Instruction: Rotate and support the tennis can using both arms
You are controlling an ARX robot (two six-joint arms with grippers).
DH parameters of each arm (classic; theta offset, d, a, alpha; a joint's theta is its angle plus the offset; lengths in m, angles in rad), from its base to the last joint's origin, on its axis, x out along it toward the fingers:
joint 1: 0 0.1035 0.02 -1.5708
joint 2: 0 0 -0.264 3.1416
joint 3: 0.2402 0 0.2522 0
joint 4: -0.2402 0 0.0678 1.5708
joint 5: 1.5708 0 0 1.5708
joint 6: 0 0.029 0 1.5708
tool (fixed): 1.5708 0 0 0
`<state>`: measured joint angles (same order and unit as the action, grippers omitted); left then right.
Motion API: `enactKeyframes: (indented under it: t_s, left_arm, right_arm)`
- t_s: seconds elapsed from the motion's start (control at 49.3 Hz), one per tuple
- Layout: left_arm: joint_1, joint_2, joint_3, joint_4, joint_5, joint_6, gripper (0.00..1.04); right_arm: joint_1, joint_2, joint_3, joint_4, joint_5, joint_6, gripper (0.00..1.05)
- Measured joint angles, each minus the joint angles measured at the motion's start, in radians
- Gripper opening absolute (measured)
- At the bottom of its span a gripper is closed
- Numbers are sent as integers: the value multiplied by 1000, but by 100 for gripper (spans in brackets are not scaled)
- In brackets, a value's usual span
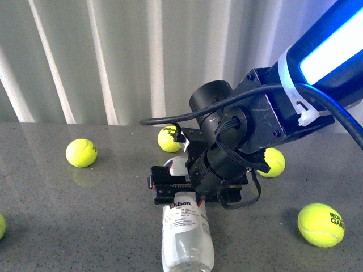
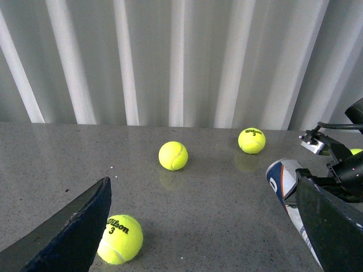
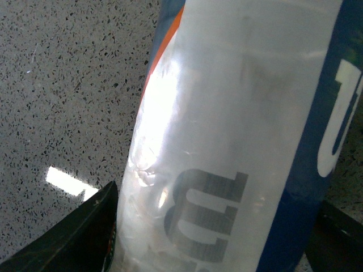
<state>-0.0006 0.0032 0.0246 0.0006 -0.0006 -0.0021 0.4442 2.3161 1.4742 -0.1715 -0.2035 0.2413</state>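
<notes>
Tennis can (image 1: 184, 226) lies flat on the table (image 1: 57, 215). I see my right gripper (image 1: 173, 186) clamped across its middle, and my left gripper (image 2: 198, 224) spread wide nearby, holding nothing.

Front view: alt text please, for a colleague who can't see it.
The black right arm reaches down from upper right and grips the clear tennis can lying on the grey table. Yellow tennis balls lie scattered around; white curtain behind.

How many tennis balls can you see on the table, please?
5 balls: one cut off at the far left edge, one at left, one beyond the can, one at right partly behind the right arm, one near right. More may hide behind that arm.
</notes>
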Motion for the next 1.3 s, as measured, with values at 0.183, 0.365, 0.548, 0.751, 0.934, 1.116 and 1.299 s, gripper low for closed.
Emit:
enactKeyframes:
  t_s: [0.183,0.365,0.548,0.751,0.934,1.116,1.299]
  left_arm:
    - [0,0,0,0,0,0,98]
    - [0,0,0,0,0,0,98]
    - [0,0,0,0,0,0,98]
    - [0,0,0,0,0,0,98]
    - [0,0,0,0,0,0,98]
    - [0,0,0,0,0,0,98]
    - [0,0,0,0,0,0,98]
  right_arm:
    - [-3,0,-7,24,20,-5,64]
    - [-9,-8,-22,41,31,-9,47]
    - [-12,-26,-39,50,38,-9,31]
    - [-12,-44,-61,60,53,-17,19]
    - [-8,-72,-87,66,76,-25,12]
    - [-3,-125,-123,81,121,-62,8]
    - [4,-225,-166,122,208,-185,6]
